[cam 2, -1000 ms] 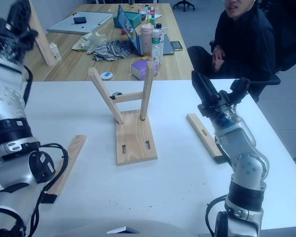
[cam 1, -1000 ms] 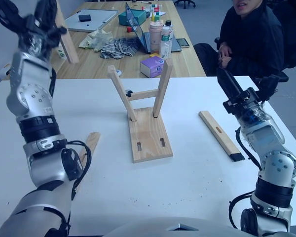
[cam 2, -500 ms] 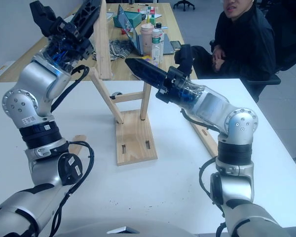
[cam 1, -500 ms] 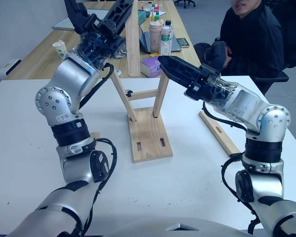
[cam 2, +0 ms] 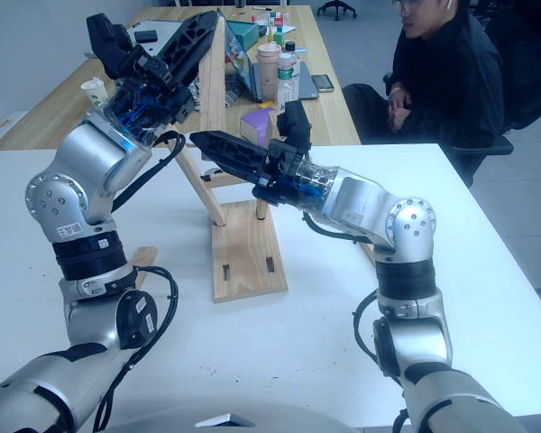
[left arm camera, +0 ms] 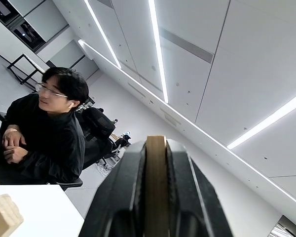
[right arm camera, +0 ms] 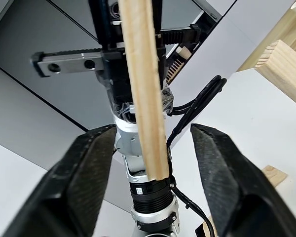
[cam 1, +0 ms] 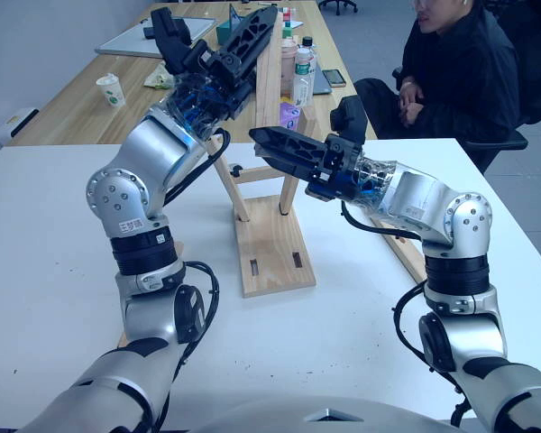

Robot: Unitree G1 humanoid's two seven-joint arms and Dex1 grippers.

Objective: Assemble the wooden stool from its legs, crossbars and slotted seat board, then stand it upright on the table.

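Half a stool sits on the white table [cam 1: 54, 234]. The slotted seat board [cam 1: 275, 245] lies flat near the middle. It is plain pale wood, and I'd judge it stiff and the heaviest piece, best gripped by its long edges when it has to be turned over. At its 12 o'clock end two fitted legs [cam 1: 291, 185] lean up and apart, tied by a crossbar [cam 1: 261, 172]. Those joints look only pushed in, so I'd lift by the board rather than by them. Raised above that end, the held crossbar [cam 1: 269, 81] is a smooth, square-cut stick of the same wood. It looks light and rigid, and likely to swing if taken at one end alone. The left gripper [left arm camera: 156, 145] pinches it flat between both fingers high up. The right gripper [right arm camera: 153, 131] hangs with its fingers spread either side of the lower end, apparently not touching. A second hold down there should steady it. A loose wooden strip [cam 1: 413, 262] lies at 3 o'clock of the board, partly behind the right arm, and a second strip [cam 2: 142, 259] lies at 9 o'clock. Smallest are the two empty slots [cam 1: 297, 260] at the board's 6 o'clock end.
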